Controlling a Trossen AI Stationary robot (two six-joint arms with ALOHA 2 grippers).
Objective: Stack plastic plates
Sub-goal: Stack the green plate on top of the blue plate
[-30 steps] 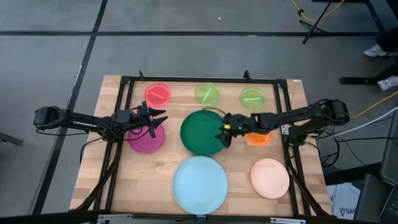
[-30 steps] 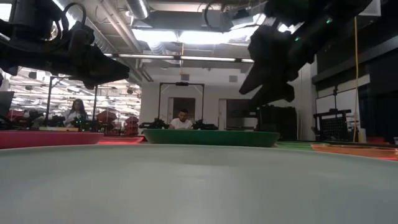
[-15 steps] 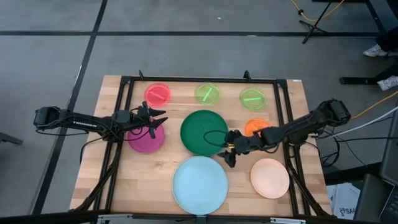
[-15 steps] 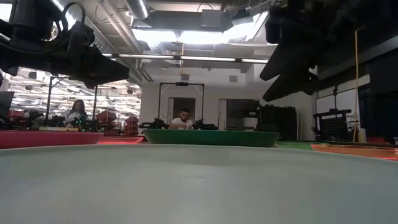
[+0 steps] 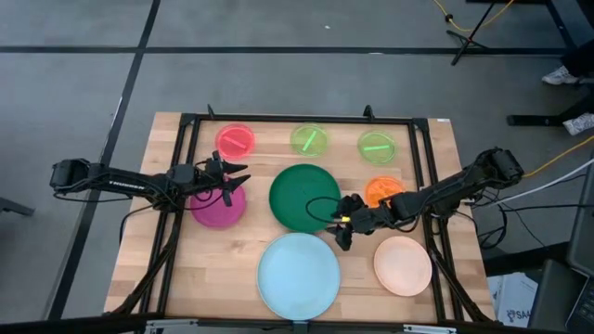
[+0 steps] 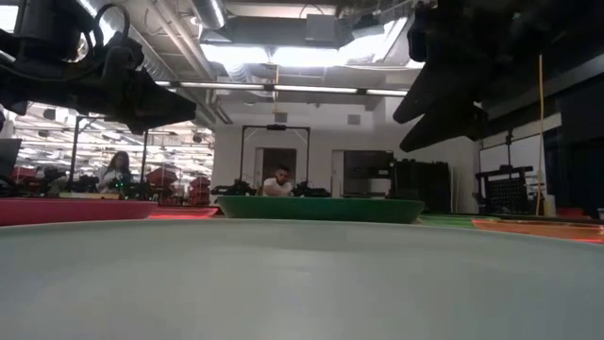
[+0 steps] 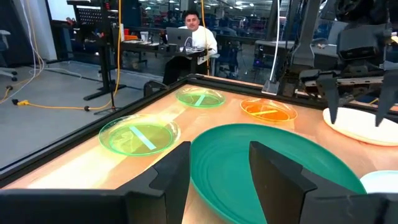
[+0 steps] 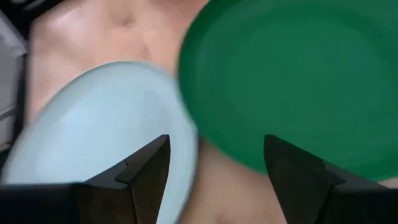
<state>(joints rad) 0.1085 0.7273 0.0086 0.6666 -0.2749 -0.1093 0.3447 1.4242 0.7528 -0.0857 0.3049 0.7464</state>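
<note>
The right gripper [image 5: 342, 232] sits low at centre frame in the high view, fingers spread wide and holding nothing, poised over the gap where the dark green plate [image 5: 304, 197] meets the light blue plate [image 5: 298, 273]. Its wrist view confirms it: both dark fingers apart, the dark green plate [image 8: 292, 74] in the upper right and the light blue plate [image 8: 99, 130] at left, their rims close together.

Over on the left, the left gripper [image 5: 232, 178] hovers above the magenta plate [image 5: 216, 208], left of centre, fingers parted and empty; in its own view the open fingers [image 7: 171, 177] frame the dark green plate [image 7: 273, 174].

Along the top row of the wooden table [image 5: 186, 278]: a pink-red plate [image 5: 236, 141] at upper left, then two lime green plates [image 5: 309, 140] side by side, the second lime green plate [image 5: 378, 146] at upper right. The orange plate [image 5: 379, 189] lies right of the dark green one, partly under the right arm. The peach plate [image 5: 403, 265] rests at lower right, beside the light blue. All plates lie flat, none stacked.

A person [image 6: 276, 181] sits in the background of the low view.
</note>
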